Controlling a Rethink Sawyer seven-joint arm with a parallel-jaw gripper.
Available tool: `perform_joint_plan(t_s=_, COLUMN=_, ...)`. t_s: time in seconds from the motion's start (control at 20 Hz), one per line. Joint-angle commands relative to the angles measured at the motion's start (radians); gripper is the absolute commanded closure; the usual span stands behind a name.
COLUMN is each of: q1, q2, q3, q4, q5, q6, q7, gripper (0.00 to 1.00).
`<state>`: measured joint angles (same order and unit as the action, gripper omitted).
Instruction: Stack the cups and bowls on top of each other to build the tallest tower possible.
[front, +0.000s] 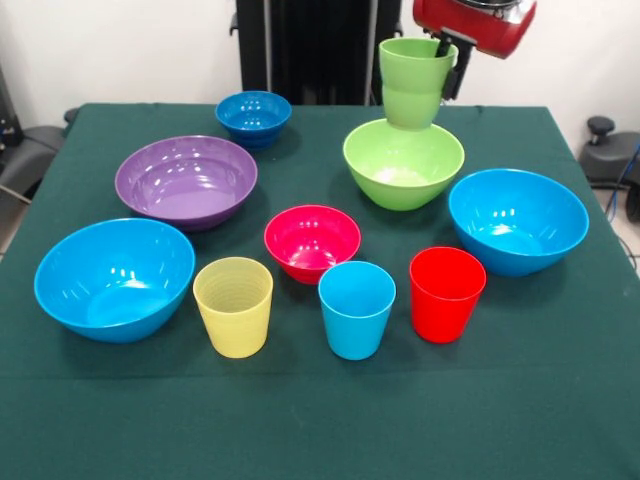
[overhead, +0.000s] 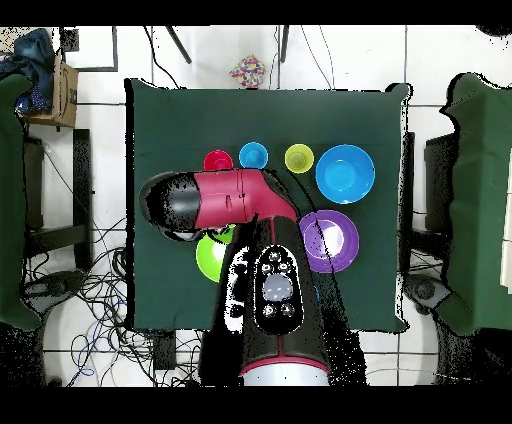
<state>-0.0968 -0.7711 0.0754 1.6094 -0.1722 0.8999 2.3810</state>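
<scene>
- A counter (front: 300, 420) under a dark green cloth fills the scene, with a white wall behind it and tiled floor with cables around it in the overhead view.
- Nearest the front edge stand three upright cups in a row: pale yellow cup (front: 233, 306), light blue cup (front: 356, 309), red cup (front: 446, 293).
- Just behind them sit a large light blue bowl (front: 113, 278) at the left and a small pink-red bowl (front: 312, 242) in the middle.
- A second large light blue bowl (front: 518, 220) sits at the right.
- Further back lie the wide purple bowl (front: 186, 181) and the lime green bowl (front: 403, 163).
- A green cup (front: 413, 82) hangs upright above the lime green bowl, its base at the bowl's rim; the gripper (front: 446, 62) grasps the cup's rim.
- The small dark blue bowl (front: 253, 117) is farthest back.
</scene>
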Motion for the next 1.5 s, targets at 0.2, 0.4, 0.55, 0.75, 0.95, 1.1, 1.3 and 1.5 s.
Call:
perform_joint_plan(t_s=0.2, q1=-0.005, q2=0.080, q3=0.046, q4=0.114, q5=0.116, q6=-0.036, q7=0.115, gripper=1.00)
perform_joint_plan(t_s=0.4, q1=-0.002, q2=0.103, q3=0.030, q4=0.135, q5=0.125, q6=-0.097, q7=0.111, gripper=1.00)
perform_joint_plan(t_s=0.55, q1=-0.012, q2=0.121, q3=0.041, q4=0.151, q5=0.160, q6=-0.095, q7=0.099, gripper=1.00)
perform_joint_plan(t_s=0.75, q1=-0.009, q2=0.147, q3=0.033, q4=0.143, q5=0.158, q6=-0.125, q7=0.094, gripper=1.00)
perform_joint_plan(t_s=0.95, q1=-0.020, q2=0.171, q3=0.042, q4=0.144, q5=0.182, q6=-0.140, q7=0.085, gripper=1.00)
perform_joint_plan(t_s=1.1, q1=-0.015, q2=0.186, q3=0.035, q4=0.137, q5=0.172, q6=-0.167, q7=0.084, gripper=1.00)
perform_joint_plan(t_s=1.3, q1=0.001, q2=0.198, q3=0.018, q4=0.110, q5=0.142, q6=-0.163, q7=0.072, gripper=1.00)
perform_joint_plan(t_s=1.5, q1=0.041, q2=0.221, q3=-0.032, q4=0.049, q5=0.070, q6=-0.172, q7=0.062, gripper=1.00)
